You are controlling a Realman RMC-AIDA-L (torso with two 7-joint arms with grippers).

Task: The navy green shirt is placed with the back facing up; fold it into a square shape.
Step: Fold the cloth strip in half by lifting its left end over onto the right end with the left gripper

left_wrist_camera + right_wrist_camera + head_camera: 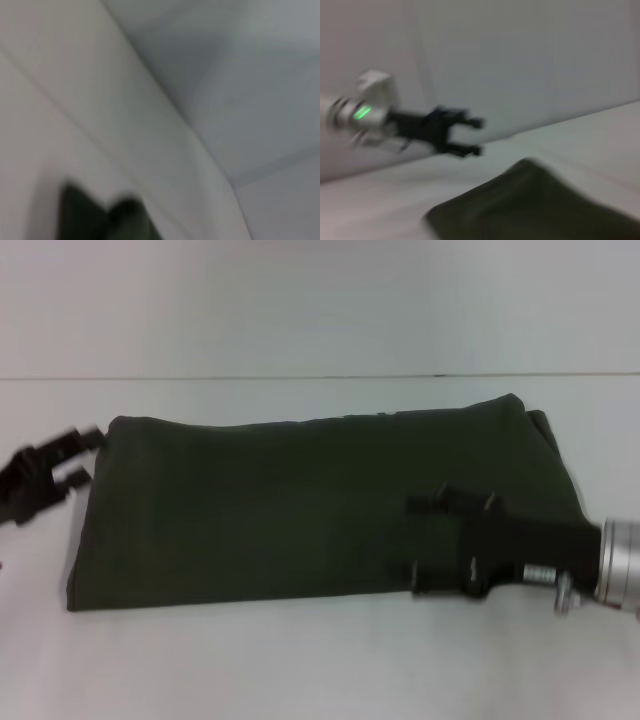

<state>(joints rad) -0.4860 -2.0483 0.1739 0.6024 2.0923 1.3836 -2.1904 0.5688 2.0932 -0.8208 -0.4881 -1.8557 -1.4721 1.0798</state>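
Observation:
The navy green shirt (300, 510) lies on the white table as a long folded band running left to right, plain side up. My left gripper (85, 455) is just off the band's left end, open, with nothing between its fingers. In the right wrist view the left gripper (476, 135) hangs open above the table, beyond a corner of the shirt (535, 205). Over the band's right part, near its front edge, my right gripper (413, 546) is open with its fingers spread above the cloth. The left wrist view shows only a blurred dark shape (100, 215) that I cannot identify.
The white table (300, 660) extends in front of the shirt and behind it to a seam line (300, 377) near the back wall.

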